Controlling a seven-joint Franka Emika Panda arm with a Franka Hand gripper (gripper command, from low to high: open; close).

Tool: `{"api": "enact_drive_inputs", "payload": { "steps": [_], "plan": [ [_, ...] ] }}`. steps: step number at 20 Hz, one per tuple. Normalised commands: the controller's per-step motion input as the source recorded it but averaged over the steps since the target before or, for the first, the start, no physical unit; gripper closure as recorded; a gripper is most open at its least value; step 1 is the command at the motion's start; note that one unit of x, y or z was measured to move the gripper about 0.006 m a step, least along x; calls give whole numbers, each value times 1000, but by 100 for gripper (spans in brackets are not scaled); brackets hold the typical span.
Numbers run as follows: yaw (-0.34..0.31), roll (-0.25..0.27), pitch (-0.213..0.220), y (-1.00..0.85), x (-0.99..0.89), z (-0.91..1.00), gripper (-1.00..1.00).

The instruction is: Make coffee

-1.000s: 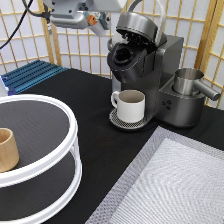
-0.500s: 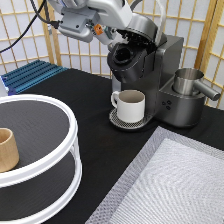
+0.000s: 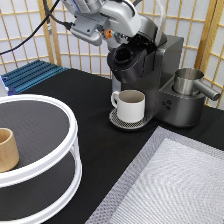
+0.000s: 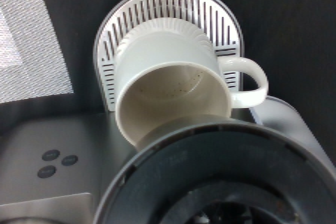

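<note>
My gripper (image 3: 108,36) hangs just above and to the left of the open brew head of the dark coffee machine (image 3: 160,75). A small orange-topped coffee pod (image 3: 107,33) shows between its tips, so it is shut on the pod. The round pod chamber (image 3: 125,54) is open and looks dark inside; it fills the near part of the wrist view (image 4: 225,185). A white handled mug (image 3: 131,104) stands empty on the machine's drip tray (image 3: 116,120). The wrist view shows the mug (image 4: 172,95) from above.
A steel pitcher (image 3: 189,80) sits on the machine's right side. A white two-tier round stand (image 3: 60,150) at the exterior view's left holds a tan wooden cup (image 3: 7,149). A grey mat (image 3: 175,185) lies at bottom right. A blue rack (image 3: 30,75) is at far left.
The arm has moved right and down from the exterior view's top left toward the machine's open brew head, carrying the orange-topped pod. The mug and machine have not moved.
</note>
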Motion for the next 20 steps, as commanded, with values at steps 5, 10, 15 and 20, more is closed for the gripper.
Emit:
{"api": "enact_drive_inputs", "payload": {
  "steps": [5,10,15,20],
  "plan": [
    [-14,70,39,-1,307,0,100],
    [-22,11,41,213,289,123,100],
    [-14,27,26,107,185,47,100],
    [-14,42,31,17,362,13,100]
  ]
}}
